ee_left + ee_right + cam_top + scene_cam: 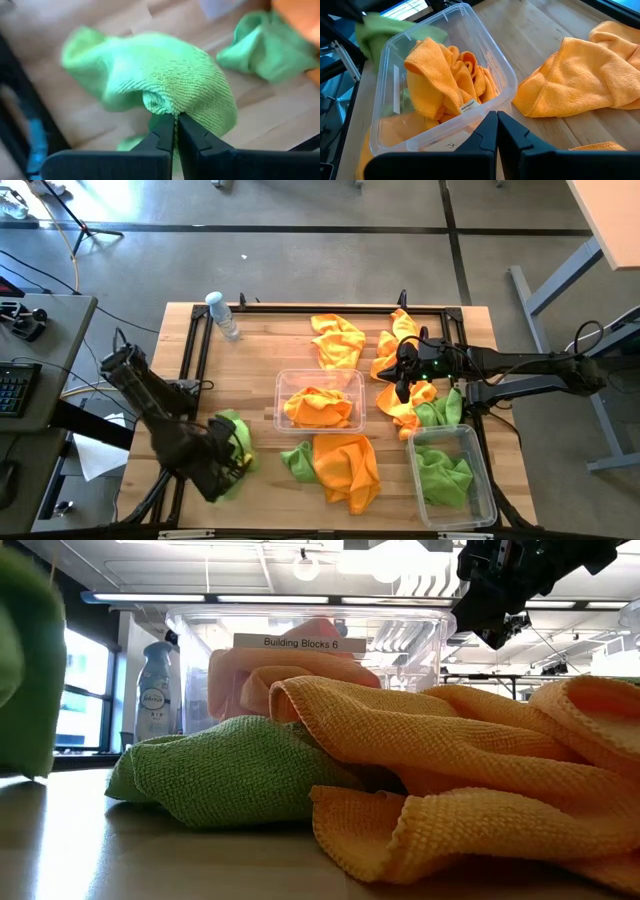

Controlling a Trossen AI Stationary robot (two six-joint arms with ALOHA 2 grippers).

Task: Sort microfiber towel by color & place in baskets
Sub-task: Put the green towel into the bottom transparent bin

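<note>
My left gripper (228, 458) is at the table's near left, shut on a lime green towel (236, 442), seen close in the left wrist view (150, 70). My right gripper (496, 125) is shut and empty. It hovers (404, 387) over orange towels (412, 402) between the two baskets. The middle basket (285, 380) holds an orange towel (320, 406). The basket at the near right (482, 480) holds a green towel (445, 475). More orange towels (338, 340) (347, 468) and green ones (296, 462) (442, 410) lie on the table. My left gripper pinches a bunched fold (161, 104) of the green towel between its two shut fingers (162, 132). The cloth drapes slack around and below the fingertips. In the low view it hangs at the left (25, 670); whether its lower end touches the table I cannot tell.
A Febreze spray bottle (222, 315) stands at the table's far left corner. Black frame rails (195, 345) run along the table's left and far edges. Bare wood (250, 370) lies between the bottle and the middle basket.
</note>
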